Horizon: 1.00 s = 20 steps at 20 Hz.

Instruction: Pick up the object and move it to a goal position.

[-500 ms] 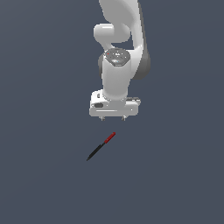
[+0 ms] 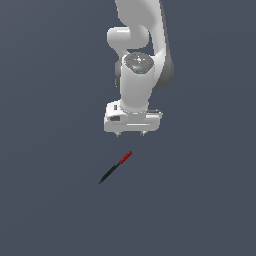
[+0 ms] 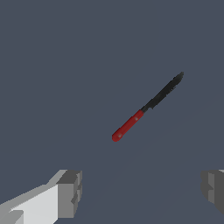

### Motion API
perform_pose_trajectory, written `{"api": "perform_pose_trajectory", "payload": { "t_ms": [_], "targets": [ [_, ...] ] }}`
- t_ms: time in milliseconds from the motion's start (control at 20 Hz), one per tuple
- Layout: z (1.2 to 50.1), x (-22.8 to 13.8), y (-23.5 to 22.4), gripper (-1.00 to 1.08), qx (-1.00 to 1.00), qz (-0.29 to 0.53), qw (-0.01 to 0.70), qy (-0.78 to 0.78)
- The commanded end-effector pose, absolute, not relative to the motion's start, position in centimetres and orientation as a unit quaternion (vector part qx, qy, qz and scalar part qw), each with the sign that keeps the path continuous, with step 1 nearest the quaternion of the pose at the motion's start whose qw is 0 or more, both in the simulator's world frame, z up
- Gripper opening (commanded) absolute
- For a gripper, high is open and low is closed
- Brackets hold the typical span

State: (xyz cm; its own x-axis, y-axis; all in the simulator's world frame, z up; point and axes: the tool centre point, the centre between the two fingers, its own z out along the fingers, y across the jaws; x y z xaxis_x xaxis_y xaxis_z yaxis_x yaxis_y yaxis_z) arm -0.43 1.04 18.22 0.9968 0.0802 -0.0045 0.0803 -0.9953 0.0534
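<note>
- Arm (image 2: 142, 55): white Panda, wrist pointed straight down. You will judge this posture suits a top-down pick, since the target lies flat and offers nothing to grasp from the side
- Surface (image 2: 50, 210): plain dark grey ground on which the target lies. No goal marker shows in either view, so you cannot place the destination from here
- Gripper (image 2: 131, 134): fingers spread wide, nothing between them. In the wrist view one fingertip (image 3: 70, 194) sits at each side of the frame with a broad gap between. You are in the approach step; the wide spread leaves room to straddle a thin item
- Object (image 2: 115, 167): slim knife, black blade with a red handle (image 3: 127, 125). It lies below the gripper and off its centreline, apart from both fingers, red end nearer. It runs diagonally to the finger line, so you may need a wrist turn before closing
</note>
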Motion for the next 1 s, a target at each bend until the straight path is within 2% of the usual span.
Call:
{"api": "perform_pose_trajectory", "payload": {
  "t_ms": [0,500,950],
  "targets": [
    [18.3,-0.5,1.1,1.00,0.999,-0.002,0.030,0.043],
    [17.6,0.0,0.8,1.00,1.000,-0.002,0.026,0.016],
    [14.9,1.8,-0.6,1.00,0.996,-0.001,0.015,-0.082]
  ]
}}
